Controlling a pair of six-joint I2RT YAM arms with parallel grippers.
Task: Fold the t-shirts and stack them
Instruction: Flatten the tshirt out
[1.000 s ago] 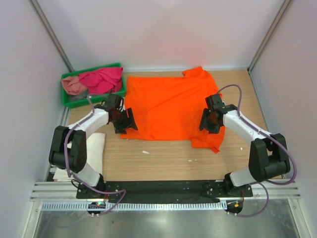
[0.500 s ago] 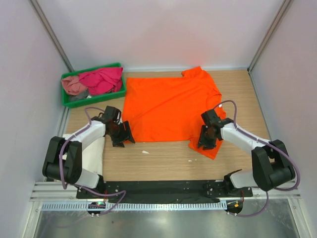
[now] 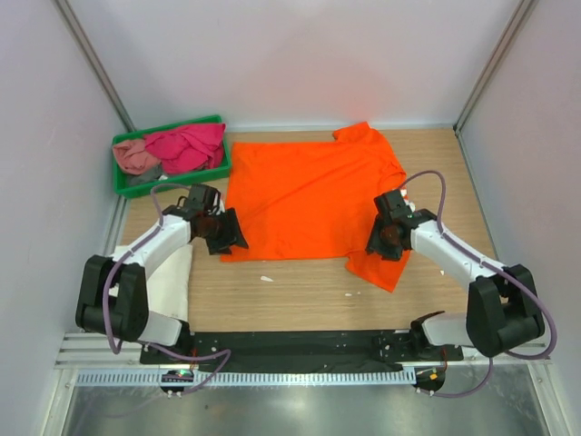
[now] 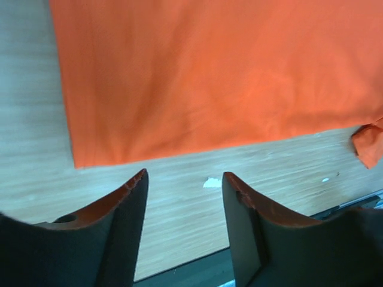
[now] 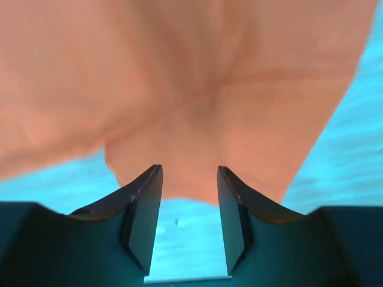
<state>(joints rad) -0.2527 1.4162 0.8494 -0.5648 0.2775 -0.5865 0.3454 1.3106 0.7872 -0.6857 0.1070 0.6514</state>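
An orange t-shirt (image 3: 309, 191) lies spread flat on the wooden table, with one sleeve at the back right and the other folded at the near right (image 3: 386, 268). My left gripper (image 3: 225, 238) hovers at the shirt's near left corner. Its jaws are open, with only bare wood between them (image 4: 182, 179), and the orange hem (image 4: 209, 78) lies just beyond the tips. My right gripper (image 3: 381, 243) sits over the near right sleeve, open, with the orange cloth (image 5: 197, 78) under and past its tips (image 5: 188, 173). A white t-shirt (image 3: 172, 272) lies at the left edge. Magenta (image 3: 186, 145) and pink (image 3: 134, 159) t-shirts sit crumpled in the tray.
A green plastic tray (image 3: 123, 188) stands at the back left, next to the wall. A small white scrap (image 3: 266, 278) lies on the wood near the shirt's hem. White walls enclose the table on three sides. A black rail (image 3: 290, 345) runs along the near edge.
Both grippers dropped toward the near edge of the shirt, then drew back a little. The right jaws narrowed slightly. The near right sleeve shifted slightly.
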